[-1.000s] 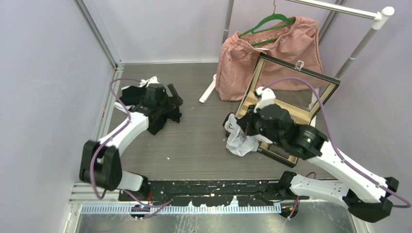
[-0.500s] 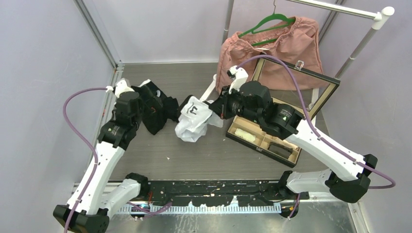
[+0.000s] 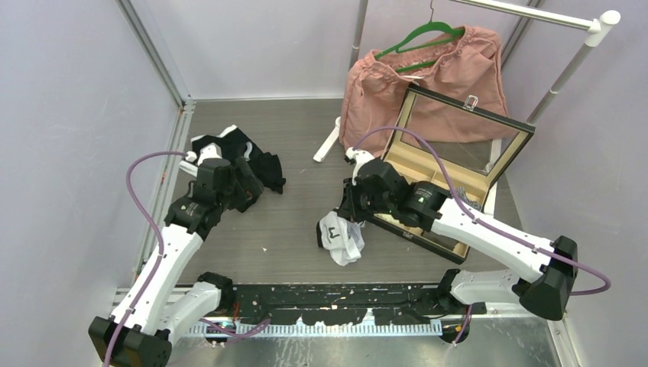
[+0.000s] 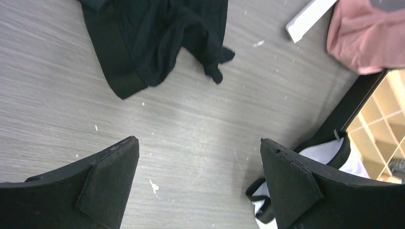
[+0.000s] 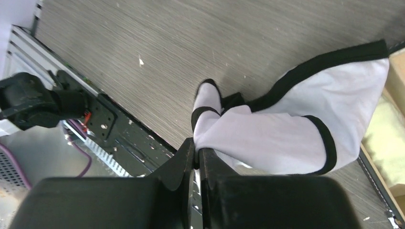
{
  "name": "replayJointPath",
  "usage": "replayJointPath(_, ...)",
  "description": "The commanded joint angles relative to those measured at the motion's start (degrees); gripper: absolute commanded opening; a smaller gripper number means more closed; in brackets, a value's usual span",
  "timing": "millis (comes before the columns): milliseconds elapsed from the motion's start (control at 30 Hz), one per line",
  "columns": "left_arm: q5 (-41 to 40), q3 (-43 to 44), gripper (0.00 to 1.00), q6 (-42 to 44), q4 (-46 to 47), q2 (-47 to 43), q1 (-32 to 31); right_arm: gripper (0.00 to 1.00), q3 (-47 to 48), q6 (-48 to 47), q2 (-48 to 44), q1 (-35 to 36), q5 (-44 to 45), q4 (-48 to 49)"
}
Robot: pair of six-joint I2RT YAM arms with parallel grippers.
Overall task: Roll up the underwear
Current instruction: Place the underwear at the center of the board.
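Note:
The white underwear [image 3: 340, 237] with black band and mark hangs crumpled just above the table, in front of the box. My right gripper [image 3: 349, 216] is shut on its edge. In the right wrist view the fingers [image 5: 197, 151] pinch the white cloth [image 5: 286, 124]. A pile of black underwear [image 3: 256, 170] lies at the back left. My left gripper [image 3: 231, 189] is open and empty, close to that pile on its near side. In the left wrist view the gripper [image 4: 198, 157] is over bare table, with the black cloth [image 4: 153, 43] ahead and the white briefs [image 4: 329, 152] at right.
An open black box with wooden compartments [image 3: 443, 191] stands right of centre, lid raised. A pink garment [image 3: 413, 84] on a green hanger [image 3: 420, 34] hangs from the rack behind it. The rack's white foot [image 3: 328, 141] lies on the table. The base rail [image 3: 336, 294] runs along the near edge.
My right arm swung the white briefs from the box to the table's middle, then back and down near the box front. My left arm lifted and drew back from the black pile.

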Motion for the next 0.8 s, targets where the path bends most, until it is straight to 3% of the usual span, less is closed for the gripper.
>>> replayJointPath(0,7.52,-2.34,0.98,1.45,3.21,-0.57,0.21,0.11,-1.94,1.41,1.31,0.21,-1.18,1.93)
replayJointPath(200,17.48,-6.26,0.96,1.97,7.94,-1.61,0.12,0.05,-0.02,0.80,2.45,0.19,-1.78,2.69)
replayJointPath(533,5.31,-0.09,0.96,1.79,-2.52,-5.78,0.17,0.04,17.43,-2.84,8.22,1.95,-6.71,-0.19)
replayJointPath(767,1.80,4.62,0.97,4.44,-7.14,-8.07,0.14,0.04,19.19,2.30,7.06,4.44,-2.25,-2.49)
